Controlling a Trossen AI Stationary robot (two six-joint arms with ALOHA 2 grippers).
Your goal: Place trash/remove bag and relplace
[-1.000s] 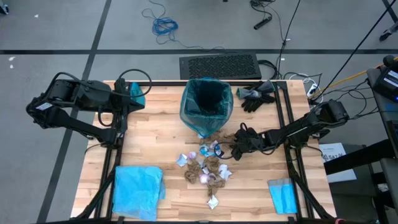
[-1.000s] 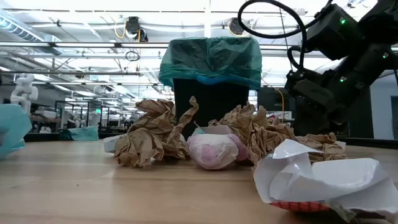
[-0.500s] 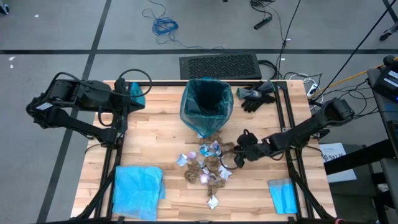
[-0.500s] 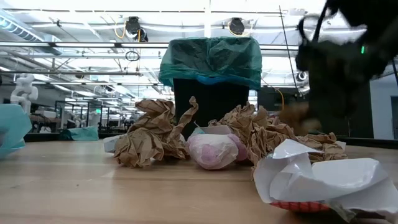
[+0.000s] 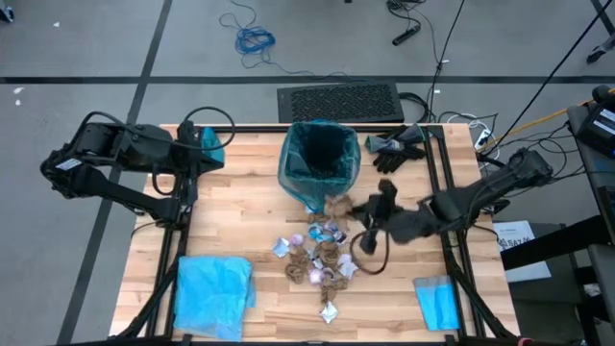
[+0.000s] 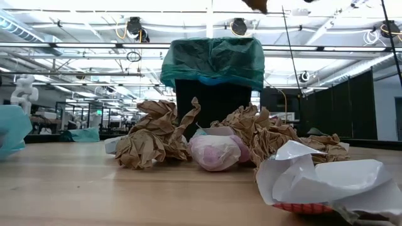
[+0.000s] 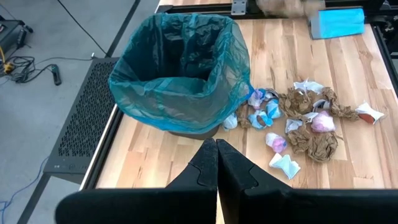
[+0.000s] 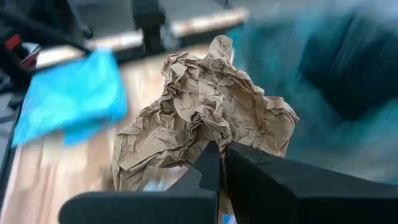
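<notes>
Right fingers: your right gripper (image 8: 217, 163) is clamped on a brown paper wad (image 8: 205, 118), lifted off the counter (image 5: 240, 221) beside the bin so it can drop in.
Left fingers: your left gripper (image 7: 216, 163) is closed and empty, parked at the far left corner.
Bag: the teal liner (image 5: 319, 159) sits open in the bin.
Trash: the other scraps (image 5: 322, 258) lie on the counter before the bin.
Change: a second ago your right fingers were open and low at the pile; now they are up by the rim.
</notes>
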